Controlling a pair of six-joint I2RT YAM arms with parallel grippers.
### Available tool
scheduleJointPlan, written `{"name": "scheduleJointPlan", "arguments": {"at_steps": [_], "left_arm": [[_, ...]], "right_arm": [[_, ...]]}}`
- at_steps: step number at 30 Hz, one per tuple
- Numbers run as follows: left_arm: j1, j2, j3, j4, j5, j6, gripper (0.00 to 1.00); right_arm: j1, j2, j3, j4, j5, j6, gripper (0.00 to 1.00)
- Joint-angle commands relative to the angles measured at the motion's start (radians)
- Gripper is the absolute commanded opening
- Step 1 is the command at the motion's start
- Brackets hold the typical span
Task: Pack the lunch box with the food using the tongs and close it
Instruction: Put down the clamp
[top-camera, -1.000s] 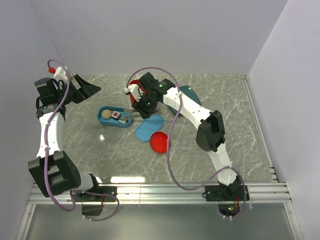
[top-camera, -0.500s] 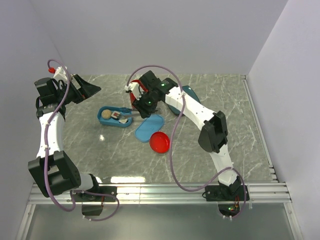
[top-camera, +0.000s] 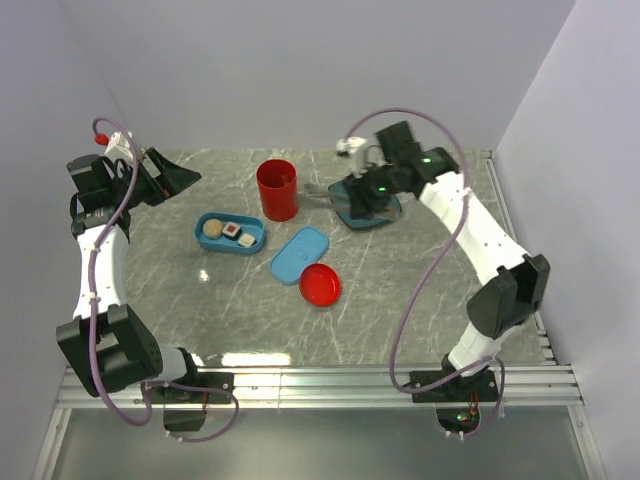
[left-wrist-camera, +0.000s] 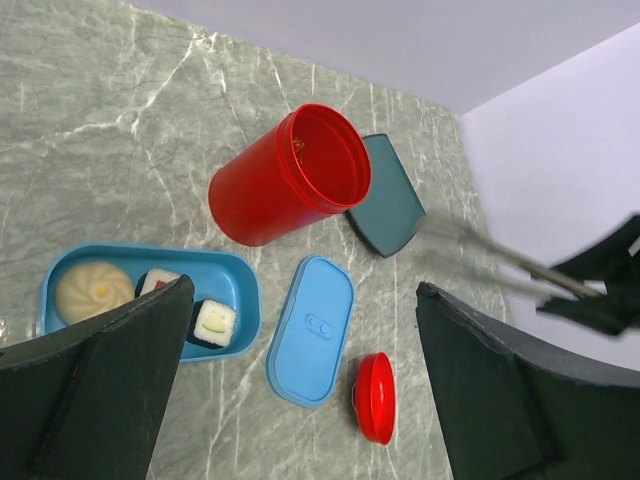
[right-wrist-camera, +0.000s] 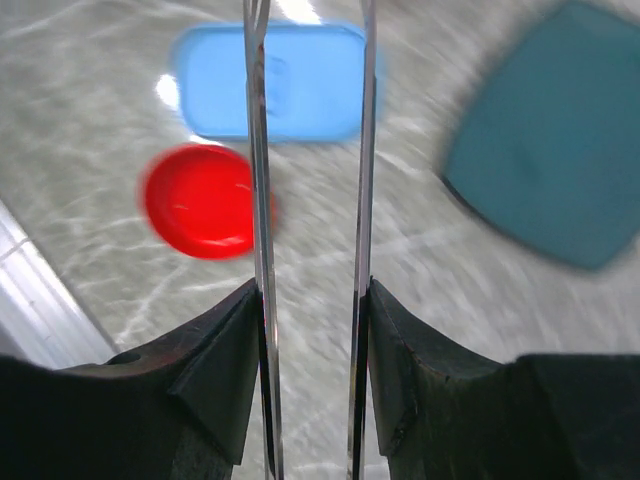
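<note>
The light-blue lunch box (top-camera: 230, 234) lies open left of centre, holding a beige ball (left-wrist-camera: 93, 290) and two white sushi rolls (left-wrist-camera: 213, 322). Its flat lid (top-camera: 300, 255) lies on the marble to its right, also seen as the lid (right-wrist-camera: 270, 80) from the right wrist. My right gripper (top-camera: 362, 192) hovers over the teal plate (top-camera: 383, 210), shut on the silver tongs (right-wrist-camera: 258, 200). The tongs' arms stand apart with nothing between them and point left toward the red cup (top-camera: 278, 188). My left gripper (left-wrist-camera: 305, 290) is open and empty, high at the far left.
A red round lid (top-camera: 320, 285) lies near the blue lid. The red cup (left-wrist-camera: 290, 175) stands upright behind the box, with something small and orange inside. Walls close the table at the back and both sides.
My right arm has swung right with the tongs, from over the lunch box to above the teal plate, uncovering the red cup. The left arm has not moved.
</note>
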Motion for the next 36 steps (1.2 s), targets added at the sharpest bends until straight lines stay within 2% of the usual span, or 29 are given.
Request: {"name": "scheduleJointPlan", "arguments": {"at_steps": [1,4,8,17,24,36], "left_arm": [[0.007,-0.052,-0.015,0.057,0.03,-0.013,0.99],[0.004,-0.051,-0.007,0.034,0.036,0.006,0.99],[0.006,-0.046,0.011,0.007,0.028,0.029,0.99],[0.016,-0.058,0.008,-0.024,0.013,0.067,0.99],[0.027,-0.061,0.008,-0.033,0.017,0.083,0.99],[0.042,-0.06,-0.006,-0.027,0.033,0.086,1.0]], "right_arm": [[-0.153,-0.067,-0.103,0.07,-0.02,0.037,0.5],[-0.246,-0.095,-0.198,0.152,0.004,0.049,0.51],[-0.306,-0.06,-0.279,0.242,0.061,0.063,0.52],[-0.328,0.072,-0.324,0.422,0.144,0.138,0.6],[-0.328,0.133,-0.362,0.459,0.164,0.14,0.62],[-0.328,0.15,-0.488,0.419,0.15,0.082,0.75]]}}
